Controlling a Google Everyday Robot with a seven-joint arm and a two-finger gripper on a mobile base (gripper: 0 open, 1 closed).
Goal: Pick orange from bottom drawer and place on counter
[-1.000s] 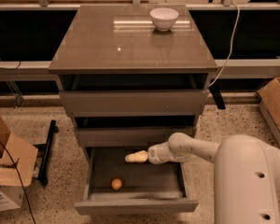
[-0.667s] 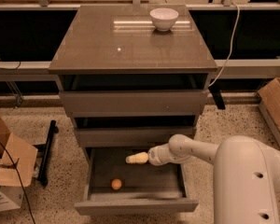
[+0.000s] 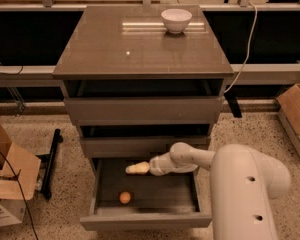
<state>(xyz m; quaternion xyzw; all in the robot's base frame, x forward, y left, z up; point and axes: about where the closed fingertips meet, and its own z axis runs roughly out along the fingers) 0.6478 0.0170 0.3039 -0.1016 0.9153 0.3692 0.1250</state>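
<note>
The bottom drawer (image 3: 145,219) stands pulled open under two shallower drawers. The small orange (image 3: 125,197) lies on its floor near the front left. My gripper (image 3: 132,169) reaches in from the right on a white arm and hovers inside the drawer, above and slightly behind the orange, apart from it. The glossy grey-brown counter (image 3: 115,49) tops the cabinet.
A white bowl (image 3: 176,20) stands at the counter's back right. The two upper drawers (image 3: 142,111) are closed. Cardboard boxes (image 3: 7,176) sit on the floor at left and another box (image 3: 295,116) at right. A black bar (image 3: 51,161) lies left of the cabinet.
My gripper has edged slightly left inside the bottom drawer, towards the orange. The orange has not moved.
</note>
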